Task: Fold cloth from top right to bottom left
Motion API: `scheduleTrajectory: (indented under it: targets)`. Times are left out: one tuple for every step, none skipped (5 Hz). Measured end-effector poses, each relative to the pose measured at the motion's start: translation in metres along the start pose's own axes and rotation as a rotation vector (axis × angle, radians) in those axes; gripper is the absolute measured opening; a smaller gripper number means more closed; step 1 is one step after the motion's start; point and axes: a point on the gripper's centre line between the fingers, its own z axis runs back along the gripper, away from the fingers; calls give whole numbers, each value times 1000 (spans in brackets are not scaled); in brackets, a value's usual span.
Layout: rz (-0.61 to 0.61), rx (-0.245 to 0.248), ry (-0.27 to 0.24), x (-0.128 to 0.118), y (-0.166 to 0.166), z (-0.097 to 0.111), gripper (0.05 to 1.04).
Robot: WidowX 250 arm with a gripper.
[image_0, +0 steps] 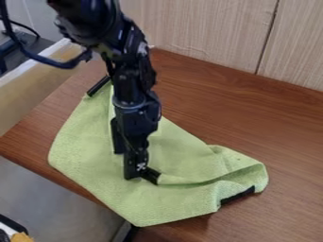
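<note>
Camera view: gripper (140, 172) over green cloth (88, 146).

The place looked like a lab or workroom — a robot arm (129, 85) hung over a brown wood-grain table (252, 118), with a thick black cable (49, 61) looping from it. Pale wood-grain panels (202, 28) stood behind the table, and dark gear (11, 47) sat past its far left corner. Whether lab or workroom — the view couldn't settle that.
</note>
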Motion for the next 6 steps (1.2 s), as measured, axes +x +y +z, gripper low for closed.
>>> scheduleTrajectory:
  targets:
    - [-21, 14, 22, 3, 0, -3, 1001]
    - [-28, 30, 10, 18, 9, -3, 1001]
    - [-41, 43, -27, 44, 18, -2, 1001]
    - [-71, 67, -69, 78, 31, 1, 1001]
    - [-110, 73, -107, 108, 43, 3, 1001]
    - [-158, 78, -117, 139, 52, 5, 1001]
